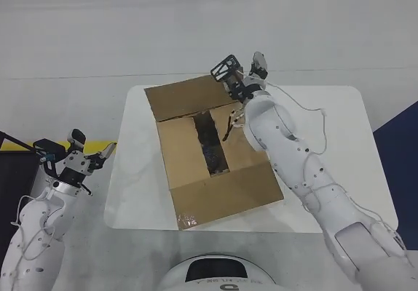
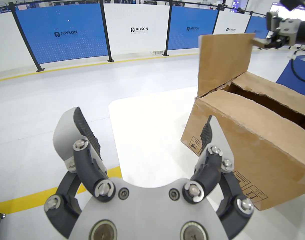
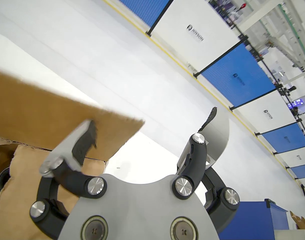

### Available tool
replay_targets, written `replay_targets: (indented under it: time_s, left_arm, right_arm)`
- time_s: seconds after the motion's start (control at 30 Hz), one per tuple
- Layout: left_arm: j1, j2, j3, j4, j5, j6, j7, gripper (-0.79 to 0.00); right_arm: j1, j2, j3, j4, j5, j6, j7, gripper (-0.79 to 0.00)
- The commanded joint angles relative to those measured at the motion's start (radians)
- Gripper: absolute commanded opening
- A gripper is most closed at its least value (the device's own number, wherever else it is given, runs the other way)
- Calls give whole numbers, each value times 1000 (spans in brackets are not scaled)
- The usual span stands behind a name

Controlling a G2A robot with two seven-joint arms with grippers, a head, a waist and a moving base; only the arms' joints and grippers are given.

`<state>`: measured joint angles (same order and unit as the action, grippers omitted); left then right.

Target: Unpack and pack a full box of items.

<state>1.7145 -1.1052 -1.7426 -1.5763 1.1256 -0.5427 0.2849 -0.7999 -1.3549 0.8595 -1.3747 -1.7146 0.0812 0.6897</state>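
Observation:
A brown cardboard box stands on the white table. Its top flaps are parted along a narrow gap where dark items show. The far flap is raised upright. My right gripper is open at that flap's outer corner, with one finger pad against the flap and the other finger well apart. My left gripper is open and empty, off the table's left edge, a short way from the box's side.
The table has bare room left and right of the box. A blue cabinet stands beyond the table's right side. Blue and white fence panels and a yellow floor line lie around the workspace.

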Motion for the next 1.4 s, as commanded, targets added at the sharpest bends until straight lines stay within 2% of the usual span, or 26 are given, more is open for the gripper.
replay_targets:
  time_s: [0.0,0.1,0.17,0.23,0.3,0.6,0.63,0.7,0.83,1.0,1.13,1.37]
  left_arm:
    - [0,0,0,0,0,0,0,0]
    - [0,0,0,0,0,0,0,0]
    - [0,0,0,0,0,0,0,0]
    - [0,0,0,0,0,0,0,0]
    - [0,0,0,0,0,0,0,0]
    - [0,0,0,0,0,0,0,0]
    - [0,0,0,0,0,0,0,0]
    - [0,0,0,0,0,0,0,0]
    - [-10,-2,23,-18,12,7,-32,0]
    - [-40,-6,97,-25,97,26,-70,0]
    - [-57,-8,137,-11,147,30,-68,0]
    - [-94,-9,182,37,220,34,-61,0]
  right_arm:
    - [73,-28,-54,112,25,-16,89,0]
    - [125,-61,-95,202,61,-8,113,0]
    - [127,-71,-87,192,116,-16,82,0]
    - [106,-65,-50,131,172,-58,48,0]
    - [67,-50,-10,51,161,-82,47,0]
    - [67,-50,-10,51,161,-82,47,0]
    - [62,-51,-13,47,172,-95,37,0]
    - [25,-47,-4,27,240,-197,-35,0]
    - [-54,-27,-9,-57,173,-327,-100,0]
    - [-128,-14,-85,-140,-32,-412,-54,0]
    - [-158,-14,-109,-156,-106,-406,-31,0]
    - [-197,-11,-72,-198,-149,-364,-15,0]
